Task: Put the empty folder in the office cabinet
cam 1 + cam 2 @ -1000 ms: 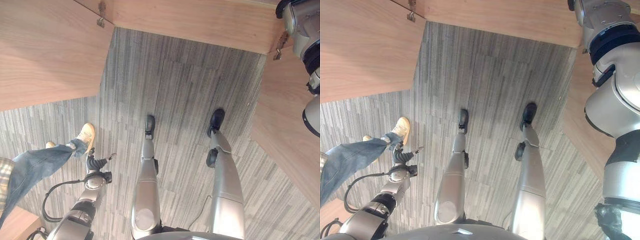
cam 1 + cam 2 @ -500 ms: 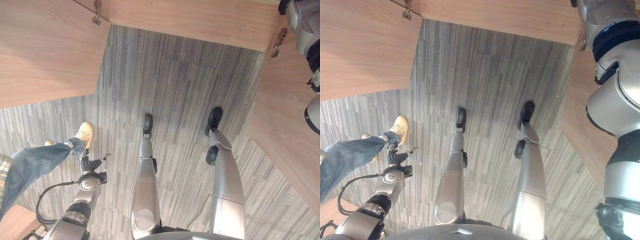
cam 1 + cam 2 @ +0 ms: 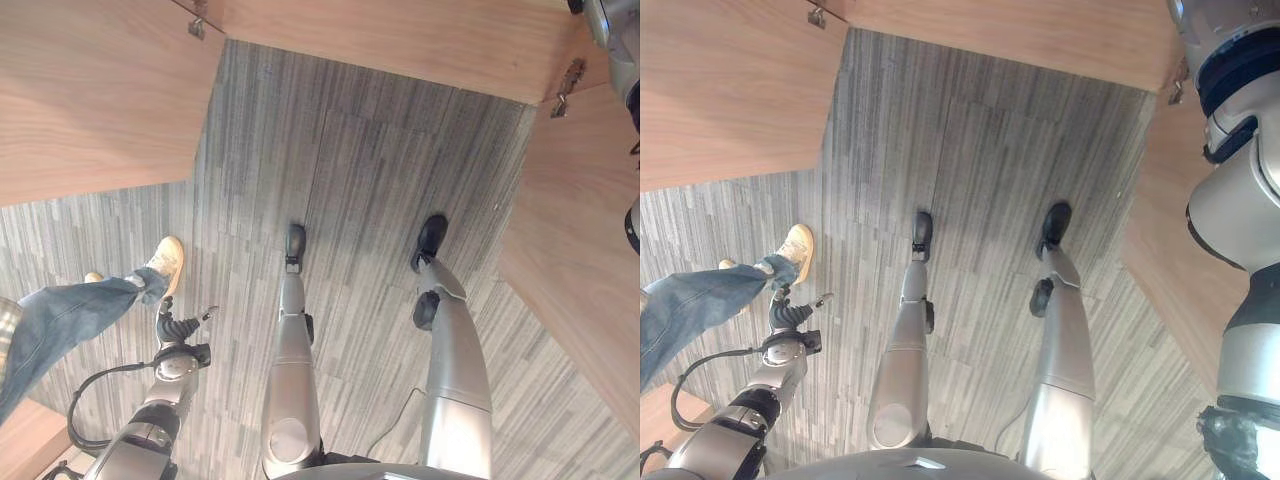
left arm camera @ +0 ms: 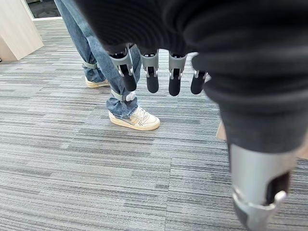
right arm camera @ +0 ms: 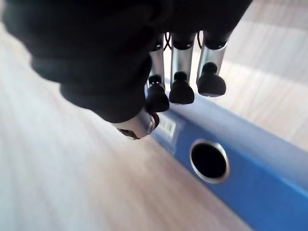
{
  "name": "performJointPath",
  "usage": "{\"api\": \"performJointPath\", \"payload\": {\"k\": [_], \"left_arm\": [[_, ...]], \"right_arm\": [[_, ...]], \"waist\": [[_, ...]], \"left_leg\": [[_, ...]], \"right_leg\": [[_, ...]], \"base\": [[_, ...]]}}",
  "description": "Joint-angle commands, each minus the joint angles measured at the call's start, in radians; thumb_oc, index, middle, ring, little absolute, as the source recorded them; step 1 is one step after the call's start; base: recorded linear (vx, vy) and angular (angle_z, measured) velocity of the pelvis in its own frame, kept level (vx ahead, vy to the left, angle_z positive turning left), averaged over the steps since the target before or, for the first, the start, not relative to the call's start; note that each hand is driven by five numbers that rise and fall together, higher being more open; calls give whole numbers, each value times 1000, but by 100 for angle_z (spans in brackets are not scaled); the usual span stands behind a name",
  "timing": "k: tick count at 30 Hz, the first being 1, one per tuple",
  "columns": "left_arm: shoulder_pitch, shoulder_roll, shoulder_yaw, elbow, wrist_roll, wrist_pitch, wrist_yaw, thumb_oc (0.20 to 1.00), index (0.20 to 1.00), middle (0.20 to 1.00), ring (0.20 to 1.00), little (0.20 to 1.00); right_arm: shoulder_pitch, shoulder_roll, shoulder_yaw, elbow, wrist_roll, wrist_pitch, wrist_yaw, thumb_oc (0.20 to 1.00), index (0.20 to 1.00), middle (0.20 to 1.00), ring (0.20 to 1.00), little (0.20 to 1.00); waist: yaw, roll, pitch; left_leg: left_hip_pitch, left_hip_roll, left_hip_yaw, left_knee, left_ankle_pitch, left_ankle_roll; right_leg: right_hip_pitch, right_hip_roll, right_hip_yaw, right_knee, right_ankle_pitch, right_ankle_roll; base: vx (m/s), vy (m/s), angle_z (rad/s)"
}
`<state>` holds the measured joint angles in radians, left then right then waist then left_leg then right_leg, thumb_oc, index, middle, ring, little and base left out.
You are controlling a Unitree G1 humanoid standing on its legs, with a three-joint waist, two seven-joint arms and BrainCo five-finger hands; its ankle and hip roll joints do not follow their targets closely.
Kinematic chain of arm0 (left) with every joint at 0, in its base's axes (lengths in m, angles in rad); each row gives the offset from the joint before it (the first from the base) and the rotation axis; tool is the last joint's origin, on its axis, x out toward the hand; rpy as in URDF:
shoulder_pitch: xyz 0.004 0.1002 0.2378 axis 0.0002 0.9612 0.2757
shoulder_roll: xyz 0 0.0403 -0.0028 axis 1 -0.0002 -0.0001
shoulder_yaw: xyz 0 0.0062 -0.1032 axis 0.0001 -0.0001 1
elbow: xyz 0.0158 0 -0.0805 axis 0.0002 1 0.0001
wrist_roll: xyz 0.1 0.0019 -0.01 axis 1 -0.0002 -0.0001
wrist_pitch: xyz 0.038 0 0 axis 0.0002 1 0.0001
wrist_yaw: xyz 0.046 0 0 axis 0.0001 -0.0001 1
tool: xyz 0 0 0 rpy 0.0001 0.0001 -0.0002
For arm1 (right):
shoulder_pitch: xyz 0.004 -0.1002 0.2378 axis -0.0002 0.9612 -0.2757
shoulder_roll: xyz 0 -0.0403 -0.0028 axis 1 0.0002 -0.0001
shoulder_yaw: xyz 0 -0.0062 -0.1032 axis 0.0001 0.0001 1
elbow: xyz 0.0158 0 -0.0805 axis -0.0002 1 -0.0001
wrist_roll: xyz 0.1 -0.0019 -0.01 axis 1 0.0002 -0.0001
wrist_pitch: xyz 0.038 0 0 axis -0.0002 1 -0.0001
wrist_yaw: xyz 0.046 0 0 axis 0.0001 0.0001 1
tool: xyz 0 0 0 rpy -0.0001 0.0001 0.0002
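folder: blue, spine ring hole seen, lying against pale wood cabinet.
handling: judged light, stiff, smooth; best pinched across the spine.
right hand: fingers curled around the folder's end, gripping it.
left hand: fingers relaxed, hung near a person's shoe.

A: The blue folder runs off the right wrist view's edge; the right hand grips it.

B: The person is cut off above the knees; the cabinet door runs past the frame.
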<state>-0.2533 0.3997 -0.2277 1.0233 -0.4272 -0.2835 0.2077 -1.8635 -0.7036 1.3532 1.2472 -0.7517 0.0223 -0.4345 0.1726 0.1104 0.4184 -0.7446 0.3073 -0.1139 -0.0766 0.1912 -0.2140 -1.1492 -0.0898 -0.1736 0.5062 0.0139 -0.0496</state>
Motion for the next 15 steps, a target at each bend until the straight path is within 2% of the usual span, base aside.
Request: {"api": "performJointPath", "payload": {"k": [1, 5, 15], "left_arm": [[13, 120, -7, 48, -15, -8, 45, 1000, 1000, 1000, 1000, 1000], [17, 131, -6, 52, -8, -9, 47, 1000, 1000, 1000, 1000, 1000], [15, 137, -11, 57, 1, -11, 55, 1000, 1000, 1000, 1000, 1000]], "right_arm": [[-51, -3, 47, 25, -90, 67, -52, 200, 200, 200, 200, 200], [-48, -2, 47, 31, -153, 89, -66, 200, 200, 200, 200, 200], [-50, -4, 47, 16, -164, 82, -80, 200, 200, 200, 200, 200]], "waist": [[37, -73, -17], [42, -88, -22], [44, -90, -23]], "left_leg": [[289, 2, 39, -11, -26, -44], [286, 2, 39, -11, -22, -46], [279, 0, 30, -11, -21, -48]], "right_leg": [[-24, -34, 104, 47, -58, 169], [-28, -33, 104, 61, -65, 169], [-26, -39, 96, 65, -70, 168]], "base": [[0, 0, 0], [4, -11, 2], [0, 0, 0]]}}
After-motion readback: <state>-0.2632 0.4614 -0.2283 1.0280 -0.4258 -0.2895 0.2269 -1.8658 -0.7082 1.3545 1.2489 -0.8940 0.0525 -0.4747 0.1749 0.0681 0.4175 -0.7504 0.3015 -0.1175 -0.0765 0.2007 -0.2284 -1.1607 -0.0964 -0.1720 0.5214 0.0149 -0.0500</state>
